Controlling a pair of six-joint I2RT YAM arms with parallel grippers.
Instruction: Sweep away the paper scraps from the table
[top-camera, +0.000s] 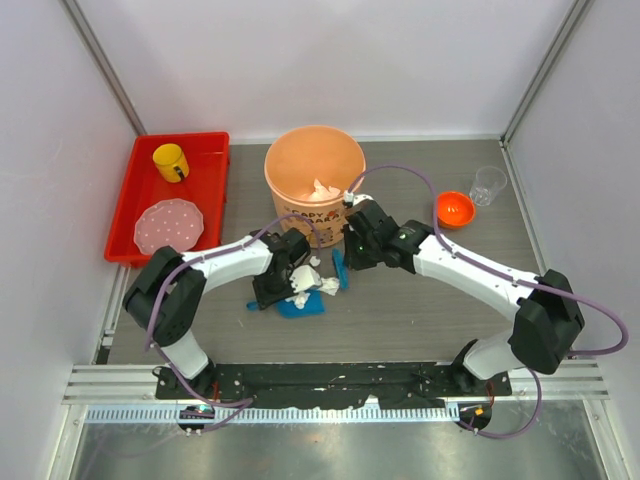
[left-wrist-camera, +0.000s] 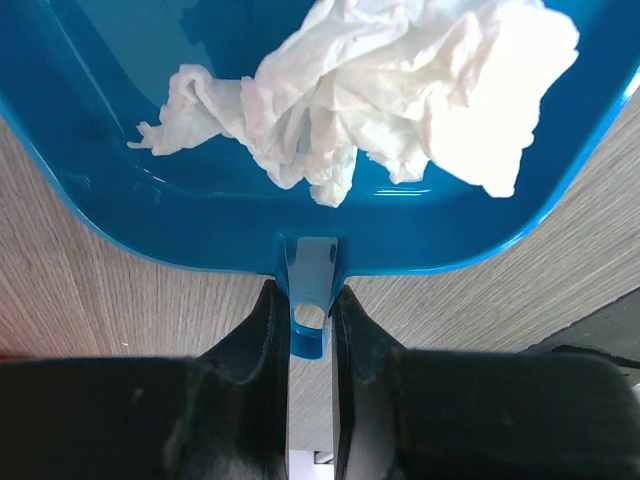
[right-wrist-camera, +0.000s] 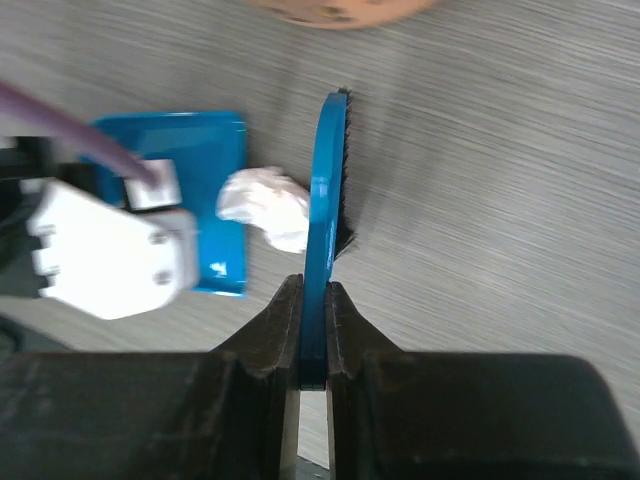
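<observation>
My left gripper (top-camera: 272, 296) is shut on the handle (left-wrist-camera: 310, 300) of a blue dustpan (top-camera: 302, 307). In the left wrist view, crumpled white paper scraps (left-wrist-camera: 380, 90) lie in the dustpan (left-wrist-camera: 120, 200). From above, one wad lies in the pan and another at its right edge. My right gripper (top-camera: 349, 252) is shut on a blue hand brush (top-camera: 340, 269), just right of the scraps. In the right wrist view the brush (right-wrist-camera: 325, 190) stands on edge beside one wad (right-wrist-camera: 265, 207), next to the dustpan (right-wrist-camera: 205, 160).
An orange bucket (top-camera: 314, 180) with some paper inside stands just behind both grippers. A red tray (top-camera: 205, 190) at the back left holds a yellow cup (top-camera: 170, 162) and a pink plate (top-camera: 168, 226). An orange bowl (top-camera: 455, 209) and a clear cup (top-camera: 488, 185) stand at the back right.
</observation>
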